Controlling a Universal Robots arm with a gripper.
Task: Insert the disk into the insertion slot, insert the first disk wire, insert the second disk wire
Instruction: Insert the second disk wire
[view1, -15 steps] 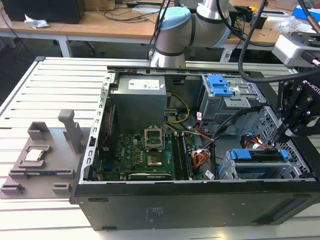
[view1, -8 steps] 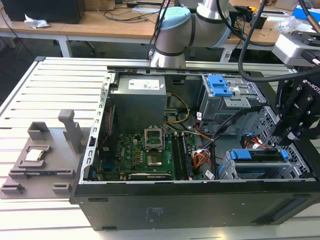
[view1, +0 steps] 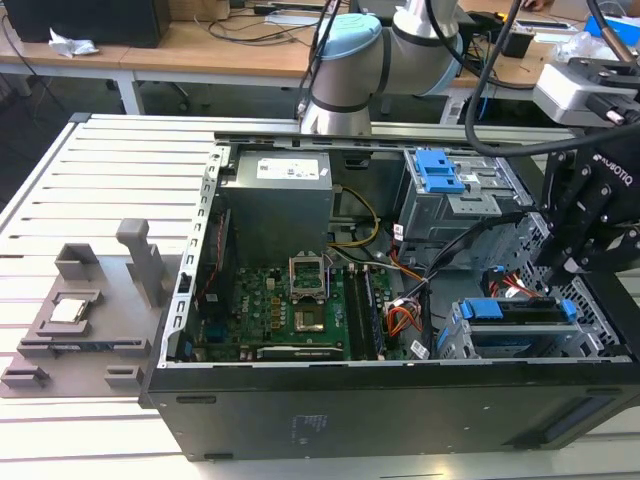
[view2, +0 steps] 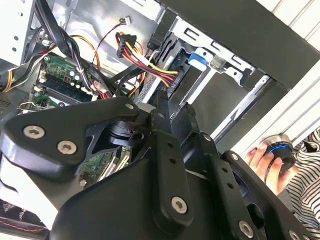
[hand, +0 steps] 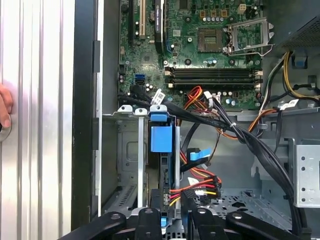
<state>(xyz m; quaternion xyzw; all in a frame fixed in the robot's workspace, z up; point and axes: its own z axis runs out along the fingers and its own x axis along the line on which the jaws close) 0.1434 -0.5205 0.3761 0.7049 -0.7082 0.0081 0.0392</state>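
The disk (view1: 520, 312), silver in its blue carrier, sits inside the insertion slot (view1: 468, 345), the low perforated cage at the case's front corner on the exterior view's right. In the first wrist view the disk (hand: 162, 137) stands edge-on in the cage (hand: 127, 150). A disk wire (hand: 197, 187) with red, yellow and black strands ends in a black plug at the disk's rear edge. My gripper (hand: 172, 216) is above and to the side of that plug. In the second wrist view the fingertips (view2: 162, 99) stand part open, short of the plug where the wire (view2: 147, 62) ends. In the exterior view the gripper (view1: 562, 285) hangs over the disk's end.
A taller grey cage with a blue latch (view1: 440, 170) stands behind the slot. Loose cable bundles (hand: 250, 142) cross between the motherboard (view1: 300, 310) and the cages. A person's hand (view2: 260, 160) rests on a round blue-ringed knob (view2: 277, 147) outside the case. A grey fixture (view1: 90, 310) lies on the slatted table.
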